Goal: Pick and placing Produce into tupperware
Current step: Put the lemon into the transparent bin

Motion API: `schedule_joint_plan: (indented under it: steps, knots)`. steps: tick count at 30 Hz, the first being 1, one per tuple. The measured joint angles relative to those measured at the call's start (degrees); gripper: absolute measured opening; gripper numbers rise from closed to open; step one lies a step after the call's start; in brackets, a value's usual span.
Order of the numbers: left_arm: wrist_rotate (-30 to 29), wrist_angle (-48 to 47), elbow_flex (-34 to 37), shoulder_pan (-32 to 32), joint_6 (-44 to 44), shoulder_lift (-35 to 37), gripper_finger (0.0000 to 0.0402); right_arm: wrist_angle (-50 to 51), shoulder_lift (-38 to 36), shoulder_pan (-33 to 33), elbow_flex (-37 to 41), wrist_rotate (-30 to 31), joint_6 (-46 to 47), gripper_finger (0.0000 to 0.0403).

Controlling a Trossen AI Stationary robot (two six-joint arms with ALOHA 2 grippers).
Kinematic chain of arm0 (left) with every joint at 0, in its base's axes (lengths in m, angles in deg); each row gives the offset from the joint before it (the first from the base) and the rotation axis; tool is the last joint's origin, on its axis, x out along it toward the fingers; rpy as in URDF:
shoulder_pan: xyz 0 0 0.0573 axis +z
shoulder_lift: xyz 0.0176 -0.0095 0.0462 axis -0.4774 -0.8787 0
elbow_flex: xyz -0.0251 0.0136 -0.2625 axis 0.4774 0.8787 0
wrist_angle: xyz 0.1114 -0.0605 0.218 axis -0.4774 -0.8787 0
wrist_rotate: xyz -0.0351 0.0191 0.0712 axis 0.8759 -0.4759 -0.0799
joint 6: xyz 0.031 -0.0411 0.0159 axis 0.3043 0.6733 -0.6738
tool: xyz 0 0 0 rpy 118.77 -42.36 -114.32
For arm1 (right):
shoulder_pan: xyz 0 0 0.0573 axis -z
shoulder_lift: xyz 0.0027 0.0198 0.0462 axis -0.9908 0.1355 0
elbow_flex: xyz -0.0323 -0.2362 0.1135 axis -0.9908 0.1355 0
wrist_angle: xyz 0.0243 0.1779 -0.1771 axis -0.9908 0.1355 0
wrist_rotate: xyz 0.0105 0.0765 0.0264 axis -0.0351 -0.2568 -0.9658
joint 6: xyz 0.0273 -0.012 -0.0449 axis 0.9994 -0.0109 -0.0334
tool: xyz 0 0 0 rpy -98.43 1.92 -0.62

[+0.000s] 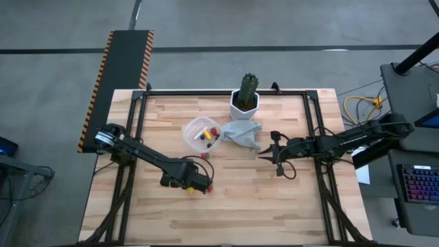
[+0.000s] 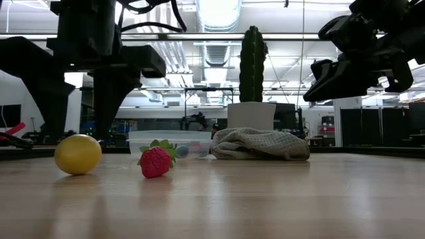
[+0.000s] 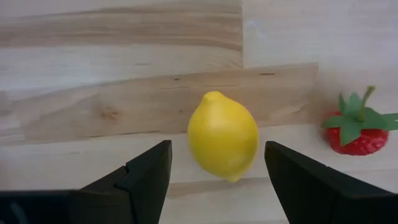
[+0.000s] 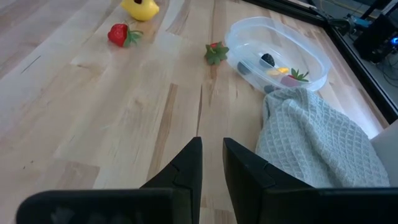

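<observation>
The smooth oval yellow lemon (image 3: 222, 135) lies on the pale wooden worktop (image 3: 93, 93) between the spread fingers of the left hand (image 3: 214, 180), beside a red strawberry (image 3: 356, 132). The right hand (image 4: 211, 165) is almost pressed together, holding nothing.

Bright, even overhead light; ceiling lamps (image 2: 216, 13) glare, arms backlit into silhouettes.

Robotics lab or workshop. Indicated by: pale wooden surface (image 1: 274, 199) set in a black metal frame (image 1: 226, 90) on grey concrete floor (image 1: 288, 27); hazard-striped panel (image 1: 116, 86) alongside; yellow cabling (image 1: 362, 106) and backlit keyboard (image 1: 420, 185) at an adjacent workstation; open industrial hall beyond, with exposed ceiling ducting (image 2: 219, 50) and strip lighting (image 2: 219, 12).
</observation>
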Motion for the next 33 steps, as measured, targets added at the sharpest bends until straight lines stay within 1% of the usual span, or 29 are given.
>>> schedule_joint_plan:
  steps: [15, 33]
  knots:
    - [1.14, 1.6, -0.09, -0.02, 1.49, -3.73, 0.0242, 0.23, 0.0, 0.0, 0.3, -0.02, -0.04, 0.0056]
    - [1.1, 1.57, 1.35, 0.02, 1.62, -3.77, 0.0242, 0.24, 0.0, 0.0, 0.85, -0.02, -0.02, 0.0056]
